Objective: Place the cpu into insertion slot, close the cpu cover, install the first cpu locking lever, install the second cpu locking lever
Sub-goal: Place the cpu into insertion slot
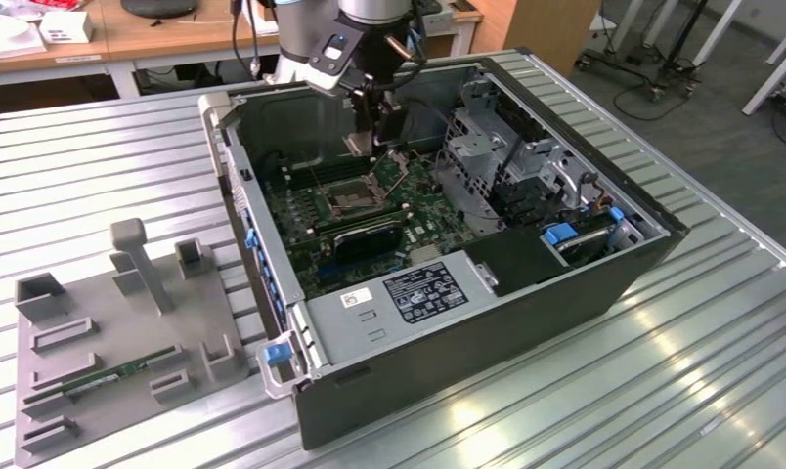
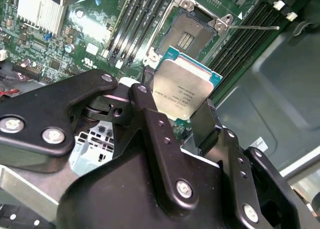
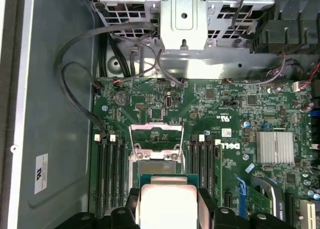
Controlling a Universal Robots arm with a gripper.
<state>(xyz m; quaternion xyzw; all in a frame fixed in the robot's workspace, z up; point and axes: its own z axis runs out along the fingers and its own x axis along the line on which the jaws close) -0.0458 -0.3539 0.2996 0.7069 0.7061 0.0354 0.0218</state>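
Note:
My gripper [image 1: 362, 147] is shut on the cpu [image 1: 358, 144], a flat square chip with a pale metallic top, held by two opposite edges. It hangs inside the open computer case, a little above and behind the insertion slot [image 1: 354, 200]. In the second wrist view the cpu [image 2: 182, 86] sits between the black fingers [image 2: 150, 114], with the open dark insertion slot [image 2: 192, 31] beyond it. In the first wrist view the cpu [image 3: 167, 204] lies just short of the insertion slot [image 3: 156, 166]. The cpu cover [image 3: 155, 135] stands swung open past the slot. A thin lever [image 2: 255, 26] sticks out sideways.
The case wall [image 1: 243, 195] and a drive cage [image 1: 498, 156] flank the green motherboard [image 1: 419, 210]. Long black memory slots [image 3: 110, 169] run on both sides of the socket. Cables [image 3: 80, 79] and a finned heatsink [image 3: 275, 146] are nearby. A grey fixture plate [image 1: 119, 342] holds a memory stick [image 1: 107, 379].

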